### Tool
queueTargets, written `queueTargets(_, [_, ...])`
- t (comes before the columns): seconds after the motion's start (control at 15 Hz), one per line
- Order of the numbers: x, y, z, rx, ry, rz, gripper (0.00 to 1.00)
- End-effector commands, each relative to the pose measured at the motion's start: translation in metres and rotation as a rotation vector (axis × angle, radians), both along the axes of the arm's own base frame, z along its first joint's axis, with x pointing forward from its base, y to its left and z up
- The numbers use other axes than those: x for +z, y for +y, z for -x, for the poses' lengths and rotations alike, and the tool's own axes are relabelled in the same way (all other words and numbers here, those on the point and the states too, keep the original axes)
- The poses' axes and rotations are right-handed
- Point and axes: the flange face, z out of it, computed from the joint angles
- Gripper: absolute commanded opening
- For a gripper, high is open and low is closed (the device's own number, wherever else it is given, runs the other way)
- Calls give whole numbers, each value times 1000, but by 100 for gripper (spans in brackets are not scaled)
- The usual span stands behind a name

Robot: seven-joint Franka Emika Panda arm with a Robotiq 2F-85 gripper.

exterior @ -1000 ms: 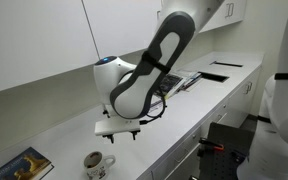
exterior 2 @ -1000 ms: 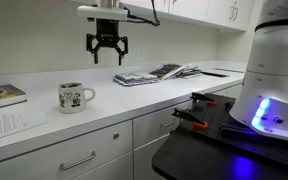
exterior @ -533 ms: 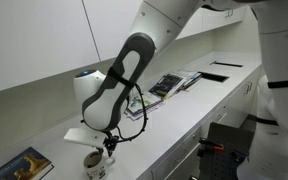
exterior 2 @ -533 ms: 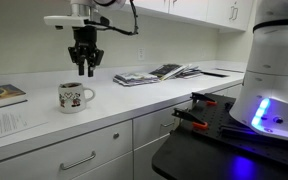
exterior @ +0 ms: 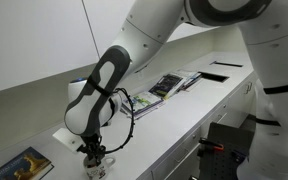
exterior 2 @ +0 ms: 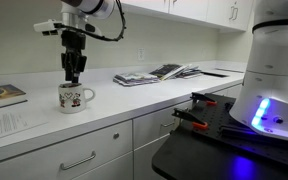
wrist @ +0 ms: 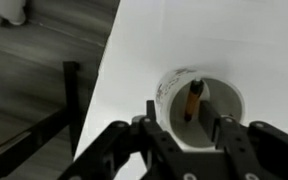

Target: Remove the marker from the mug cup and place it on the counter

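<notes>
Inspection from the floor: the arm (exterior: 102, 88) is bent down over one end of the bench (exterior 2: 134, 96). In both exterior views the jaws are at the rim of the mug cup (exterior 2: 74, 97). The jaws stand part open and have hold of nothing. In the wrist view their fingers (wrist: 147, 133) sit to either side of the cup's wall. The marker (wrist: 193, 101) is inside the mug cup, leaning against the inner wall with its upper end near the rim. The cup stands upright on the bench, its handle turned toward a spread of magazines (exterior 2: 156, 72) lying further along. A book (exterior: 24, 164) lies flat near the cup on its other side.
</notes>
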Motion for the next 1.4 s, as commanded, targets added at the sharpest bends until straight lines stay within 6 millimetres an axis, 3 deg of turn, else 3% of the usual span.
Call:
queueTargets(0.0, [-1,0,-13,-49,3,-29,48])
queueTargets(0.27, [-7,-3,-20,-29,0,-33,35])
queueTargets(0.33, [-10,-3,-23,-30,3,-30,41])
queueTargets(0.67, [-26,-4,-33,-31,18,-27,46])
queueTargets(1.13, [-51,-1,-42,-38,59,-92,36])
queueTargets(1.2, [-53,-3,-43,-49,61,-99,32])
queueTargets(1.27, [-54,-5,-45,-53,56,-105,12])
queueTargets(1.33, [-54,-7,-45,-59,49,-103,5])
